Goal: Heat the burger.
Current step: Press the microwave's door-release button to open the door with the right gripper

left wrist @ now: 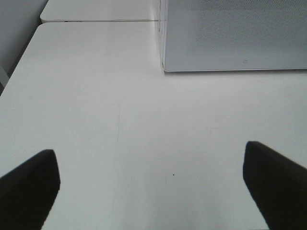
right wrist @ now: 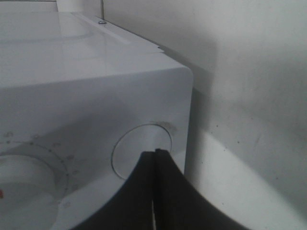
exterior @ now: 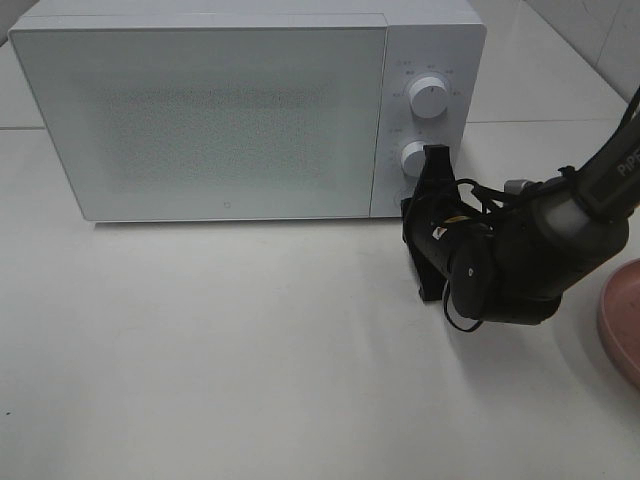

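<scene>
Right end effector (exterior: pixel 410 205) has its fingers pressed together with nothing between them. In the right wrist view the tips (right wrist: pixel 156 152) sit right on the round button (right wrist: pixel 139 148) at the bottom corner of the microwave (exterior: pixel 230 120) control panel; they look to be touching it, but I can't be fully sure. The lower knob (exterior: pixel 415 158) is just beside the end effector on the same panel, and the upper knob (exterior: pixel 430 97) is further up the panel from it. The microwave door is shut, off to the side of the end effector. A pink plate (exterior: pixel 625 315) is in front of the right arm, at the frame edge, well apart from the fingertips. Left end effector (left wrist: pixel 148 151) is spread wide and holds nothing, hanging over bare tabletop (exterior: pixel 250 350), with the microwave front ahead of it and apart. I don't see this end effector in the high view. I can't see the burger in any view, so I can't place it.
</scene>
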You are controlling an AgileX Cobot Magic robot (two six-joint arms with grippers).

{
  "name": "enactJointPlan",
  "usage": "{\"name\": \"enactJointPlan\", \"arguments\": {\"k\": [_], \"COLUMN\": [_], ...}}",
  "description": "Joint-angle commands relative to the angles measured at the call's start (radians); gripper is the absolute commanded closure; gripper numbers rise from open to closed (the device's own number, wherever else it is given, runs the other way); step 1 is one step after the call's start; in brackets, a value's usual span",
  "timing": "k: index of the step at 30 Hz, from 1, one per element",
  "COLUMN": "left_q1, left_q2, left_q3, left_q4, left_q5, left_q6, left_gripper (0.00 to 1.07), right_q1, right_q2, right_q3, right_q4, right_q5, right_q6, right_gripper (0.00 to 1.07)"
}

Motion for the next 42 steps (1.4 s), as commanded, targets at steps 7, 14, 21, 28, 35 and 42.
{"name": "enactJointPlan", "arguments": {"k": [7, 14, 21, 28, 35, 42], "left_q1": [0.001, 0.001, 0.001, 0.001, 0.001, 0.001], "left_q2": [-0.020, -0.020, -0.020, -0.020, -0.020, -0.020], "left_q3": [0.003, 0.003, 0.003, 0.003, 0.003, 0.003], "left_q4": [0.002, 0.002, 0.002, 0.002, 0.002, 0.002], "left_q5": [-0.013, -0.013, -0.013, -0.013, -0.013, -0.013], "left_q6": [0.001, 0.001, 0.000, 0.000, 0.000, 0.000], "left_gripper": [0.09, 0.09, 0.09, 0.09, 0.09, 0.09], "right_q1": [-0.027, -0.039, -0.039, -0.051, -0.062, -0.062], "right_q2": [0.014, 0.022, 0.022, 0.022, 0.022, 0.022], "right_q3": [-0.054, -0.091, -0.123, -0.189, -0.269, -0.269], "right_q4": [-0.011, -0.004, 0.009, 0.043, 0.075, 0.078], "right_q5": [0.002, -0.041, -0.083, -0.074, 0.027, 0.051], "right_q6": [-0.014, -0.034, -0.039, -0.092, -0.161, -0.165], "right_gripper": [1.07, 1.07, 1.07, 1.07, 1.07, 1.07]}}
